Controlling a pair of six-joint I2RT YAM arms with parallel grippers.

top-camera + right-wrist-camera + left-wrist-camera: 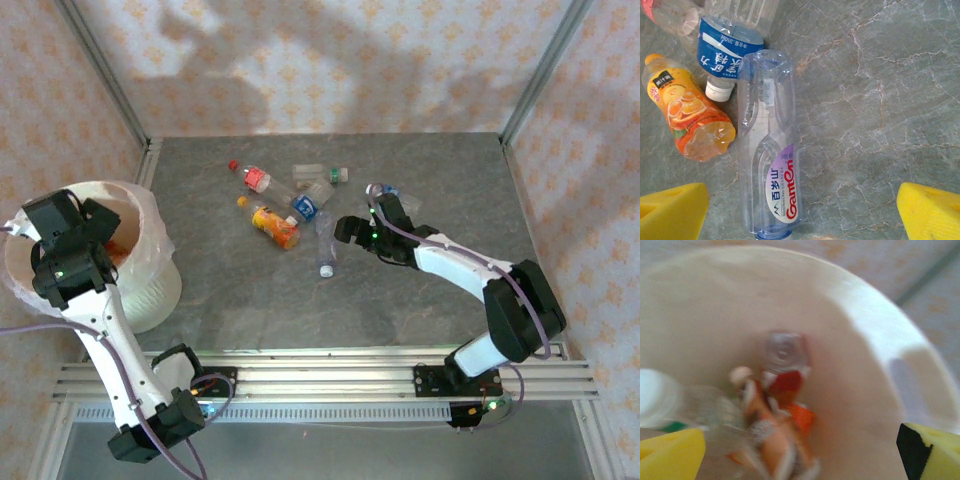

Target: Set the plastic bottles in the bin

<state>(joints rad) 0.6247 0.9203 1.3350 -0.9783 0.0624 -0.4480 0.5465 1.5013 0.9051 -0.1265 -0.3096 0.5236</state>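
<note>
White arm links (pixel 115 340), black joints (pixel 520 310), purple cables (pixel 30 327), yellow tool pads (pixel 675 210).

1. Table (pixel 880 100): grey, marbled with pale veins.
2. Walls (pixel 350 60): pale pink, repeating orange motifs.
3. Bin (pixel 150 290): white liner, pinkish inside.
4. Orange-labelled bottle (pixel 690 120): orange fruit print, orange cap.
5. Blue-labelled bottle (pixel 725 55): white characters, white cap.
6. Clear bottle (pixel 767 125): white-and-lilac label, red lettering.

Grey marbled tabletop (pixel 420 290); patterned walls (pixel 330 60), perhaps fabric.

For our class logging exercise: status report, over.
Left gripper open over bin, bottles inside. Right gripper open above clear bottle. Orange bottle close beside it.
</note>
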